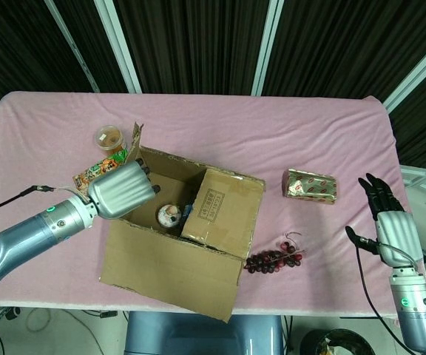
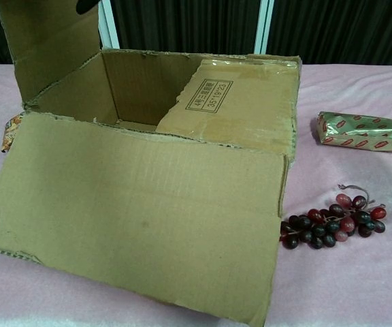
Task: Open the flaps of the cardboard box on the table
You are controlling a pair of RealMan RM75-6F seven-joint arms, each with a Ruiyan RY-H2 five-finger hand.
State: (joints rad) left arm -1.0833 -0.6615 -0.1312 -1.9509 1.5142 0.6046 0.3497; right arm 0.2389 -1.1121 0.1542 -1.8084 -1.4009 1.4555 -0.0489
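Observation:
The cardboard box (image 1: 187,222) stands mid-table. Its left flap (image 2: 46,48) stands upright, and a dark fingertip (image 2: 87,5) shows at that flap's top edge. My left hand (image 1: 123,190) hovers over the box's left wall beside the flap; its silver back hides most of the fingers. The front flap (image 2: 141,218) lies folded out flat toward me. The right flap (image 2: 230,109), with a printed label, still lies over the box's right half. A small round item (image 1: 170,215) shows inside. My right hand (image 1: 387,222) hangs off the table's right edge, fingers spread and holding nothing.
A snack packet (image 1: 95,174) and a lidded cup (image 1: 109,137) sit just left of the box. A foil packet (image 1: 310,186) lies to its right, and a bunch of grapes (image 1: 276,259) lies near its front right corner. The pink table (image 1: 272,133) stretches behind.

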